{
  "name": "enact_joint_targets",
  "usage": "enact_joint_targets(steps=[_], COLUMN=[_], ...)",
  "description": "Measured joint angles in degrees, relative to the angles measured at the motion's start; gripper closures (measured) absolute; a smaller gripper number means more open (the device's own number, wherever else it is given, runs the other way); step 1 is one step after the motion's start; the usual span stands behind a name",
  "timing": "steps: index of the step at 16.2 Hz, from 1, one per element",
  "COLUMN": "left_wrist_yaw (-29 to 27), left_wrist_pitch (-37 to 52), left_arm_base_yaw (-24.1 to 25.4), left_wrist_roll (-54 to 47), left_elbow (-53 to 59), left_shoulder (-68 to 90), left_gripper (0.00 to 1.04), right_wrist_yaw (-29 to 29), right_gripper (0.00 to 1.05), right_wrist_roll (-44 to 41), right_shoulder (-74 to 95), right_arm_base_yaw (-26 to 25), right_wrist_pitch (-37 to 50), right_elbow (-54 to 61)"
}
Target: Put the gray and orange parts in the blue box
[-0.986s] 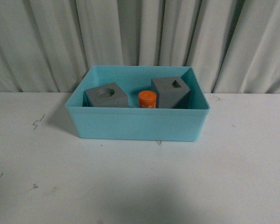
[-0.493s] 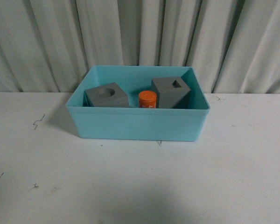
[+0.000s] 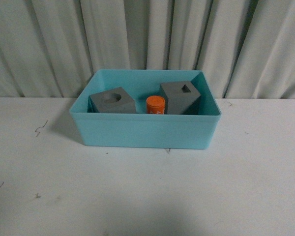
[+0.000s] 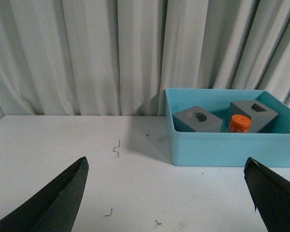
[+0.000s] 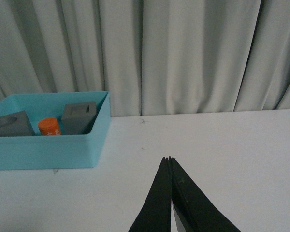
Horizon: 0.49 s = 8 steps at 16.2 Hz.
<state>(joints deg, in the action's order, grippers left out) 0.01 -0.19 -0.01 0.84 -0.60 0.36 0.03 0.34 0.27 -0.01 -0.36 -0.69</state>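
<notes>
Inside the blue box (image 3: 145,130) sit two gray cubes (image 3: 112,101) (image 3: 181,97), with the orange cylinder (image 3: 156,104) between them. The left tool (image 4: 166,193) gapes wide and empty; the right tool (image 5: 170,159) is pressed closed on nothing, the box at its ten o'clock.

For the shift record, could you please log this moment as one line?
parts: two gray cubes and orange cylinder in blue box | left gripper: open, empty | right gripper: shut, empty | task: looks done

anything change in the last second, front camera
Nothing visibly changed. The two gray cubes and the orange cylinder sit in the blue box just as before, and no arm shows in the front view.
</notes>
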Motion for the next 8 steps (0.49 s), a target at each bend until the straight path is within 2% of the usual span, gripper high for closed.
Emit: enact_joint_targets(steps=[6,8], left_wrist_yaw=[-0.02,-0.02], left_wrist_pitch=[0.00,0.00], left_arm_base_yaw=[0.00,0.00], left_wrist_roll=[0.00,0.02], left_elbow=[0.00,0.00], left_shoulder=[0.00,0.00], left_gripper=[0.07,0.07], right_wrist_yaw=[-0.02,-0.02], right_gripper=[1.03,0.83], right_wrist_roll=[0.00,-0.04], right_shoulder=[-0.09,-0.09], right_arm_base_yaw=[0.00,0.00], right_wrist_pitch=[0.15,0.15], right_elbow=[0.00,0.00])
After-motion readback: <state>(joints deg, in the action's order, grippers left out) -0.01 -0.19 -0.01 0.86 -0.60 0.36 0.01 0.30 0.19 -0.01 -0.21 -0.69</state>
